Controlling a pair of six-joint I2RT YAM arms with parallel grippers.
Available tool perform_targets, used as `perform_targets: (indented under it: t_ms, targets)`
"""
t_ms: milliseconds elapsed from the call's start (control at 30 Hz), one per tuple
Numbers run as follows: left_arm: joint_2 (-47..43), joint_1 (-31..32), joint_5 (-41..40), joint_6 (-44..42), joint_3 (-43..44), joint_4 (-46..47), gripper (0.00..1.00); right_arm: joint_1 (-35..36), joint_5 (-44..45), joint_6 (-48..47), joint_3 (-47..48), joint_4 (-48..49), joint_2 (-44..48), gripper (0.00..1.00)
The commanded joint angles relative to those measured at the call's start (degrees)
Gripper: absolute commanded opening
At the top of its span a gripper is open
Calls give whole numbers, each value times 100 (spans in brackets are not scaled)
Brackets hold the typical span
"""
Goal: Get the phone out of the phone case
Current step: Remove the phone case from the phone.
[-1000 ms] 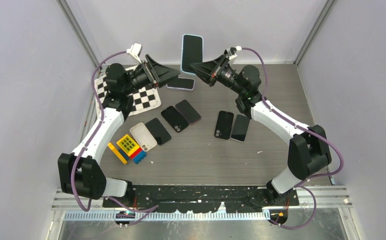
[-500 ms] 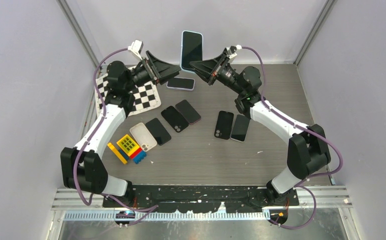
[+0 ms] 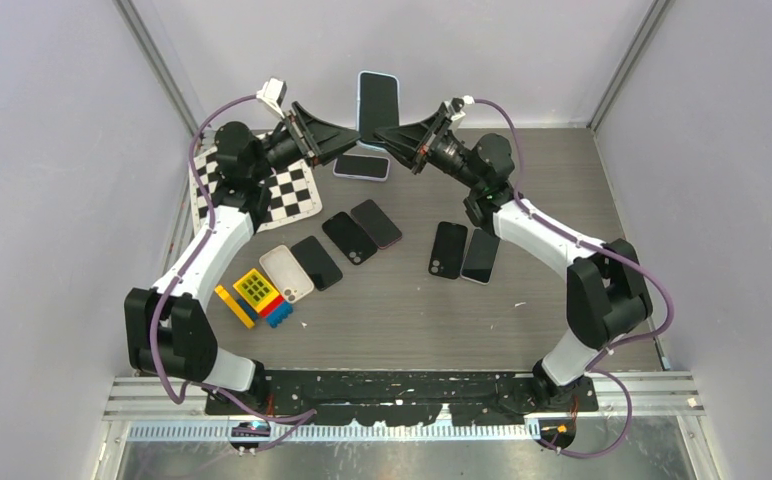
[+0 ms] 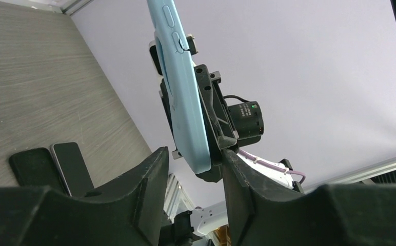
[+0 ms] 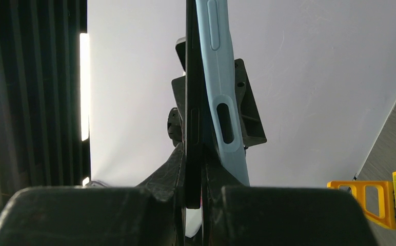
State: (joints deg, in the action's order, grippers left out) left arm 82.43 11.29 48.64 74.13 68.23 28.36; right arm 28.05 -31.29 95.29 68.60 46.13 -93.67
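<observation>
the phone [image 3: 379, 100] stands upright in the air over the 12 o'clock edge of the counter [image 3: 412, 320]. its dark screen faces the overhead camera, and a thin pale blue rim of the phone case [image 4: 185, 102] shows around it.

the right tool [image 5: 196, 179] comes in from 3 o'clock and is clamped on the phone's lower end. in its wrist view the black edge of the phone runs straight down into the narrow slot between the fingers. the blue case beside it bows away toward 4 o'clock near the bottom.

the left tool [image 4: 193, 154] reaches in from 9 o'clock with its fingers apart, one on each side of the case's bottom end. a sliver of gap seems to show on each side, and i cannot tell whether either pad touches the case.

flat on the counter, just at 6 o'clock of the held phone, lies another handset [image 3: 362, 166] in a pale case. a checkerboard mat [image 3: 292, 192] sits at 10 o'clock beneath the left arm. near the centre, three dark handsets [image 3: 350, 237] lie in a slanted row, with a white case [image 3: 286, 273] at the row's 8 o'clock end. a pair of dark handsets [image 3: 449, 249] lies side by side toward 3 o'clock. coloured blocks [image 3: 255, 293] sit at 8 o'clock, just beside the white case.
</observation>
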Motion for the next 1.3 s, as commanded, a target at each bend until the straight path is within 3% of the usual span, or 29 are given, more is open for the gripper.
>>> perform_targets:
  t_ms: [0, 200, 567, 767, 967, 1067, 1133, 1267]
  targets:
    - [33, 5, 57, -12, 116, 389, 43, 42, -85, 559, 461, 1384, 72, 1]
    - [11, 10, 62, -22, 99, 461, 53, 42, 20, 1298, 540, 2112, -113, 1]
    - [66, 3, 33, 1, 102, 584, 56, 37, 220, 2182, 787, 2859, -307, 1]
    - [163, 1, 22, 24, 221, 447, 60, 54, -94, 1685, 756, 2139, -204, 1]
    - [255, 1, -110, -230, 375, -281, 61, 164, -565, 310, 761, 579, 24, 1]
    - [287, 2, -208, -567, 444, -941, 56, 222, -608, -189, 733, -174, 162, 1]
    - [328, -3, -210, -664, 454, -1119, 47, 226, -603, -501, 711, -500, 248, 1]
    - [464, -2, -278, -764, 446, -1294, 2, 222, -642, -1051, 710, -1017, 352, 1]
